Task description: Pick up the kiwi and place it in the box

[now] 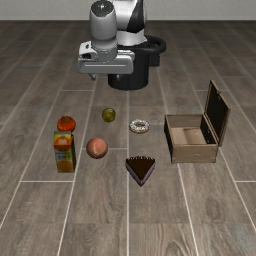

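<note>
The kiwi, small, round and olive-brown, lies on the wooden floor near the middle of the exterior view. My gripper hangs high above the floor, behind the kiwi and slightly toward the exterior view's left, well apart from it and holding nothing. The box is a brown wooden case on the exterior view's right; its hinged lid stands open and its inside looks bare.
A sprinkled donut lies just right of the kiwi. A peach, a tomato and an orange juice carton sit to the left. In front lies a dark cake slice. The robot's black base stands behind.
</note>
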Controlling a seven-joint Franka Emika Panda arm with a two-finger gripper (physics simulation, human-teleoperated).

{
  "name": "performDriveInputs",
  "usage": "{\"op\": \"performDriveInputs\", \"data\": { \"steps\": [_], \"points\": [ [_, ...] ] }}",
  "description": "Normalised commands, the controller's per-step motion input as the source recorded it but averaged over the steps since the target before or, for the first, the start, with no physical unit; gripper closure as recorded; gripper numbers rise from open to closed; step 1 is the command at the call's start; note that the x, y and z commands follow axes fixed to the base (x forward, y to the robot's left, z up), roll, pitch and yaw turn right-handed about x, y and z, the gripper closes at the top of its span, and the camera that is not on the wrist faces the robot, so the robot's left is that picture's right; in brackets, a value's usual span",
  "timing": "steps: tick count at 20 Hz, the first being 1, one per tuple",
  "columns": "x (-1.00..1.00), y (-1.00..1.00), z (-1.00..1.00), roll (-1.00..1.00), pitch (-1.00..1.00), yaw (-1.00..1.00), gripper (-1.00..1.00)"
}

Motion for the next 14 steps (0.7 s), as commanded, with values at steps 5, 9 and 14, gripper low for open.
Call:
{"op": "performDriveInputs", "data": {
  "steps": [5,9,14],
  "points": [
    [0.0,0.0,-1.0,0.0,0.0,0.0,-1.0],
    [0.0,0.0,-1.0,0.0,0.0,0.0,-1.0],
    [0.0,0.0,-0.8,0.0,0.0,0.0,1.0]
  ]
}}
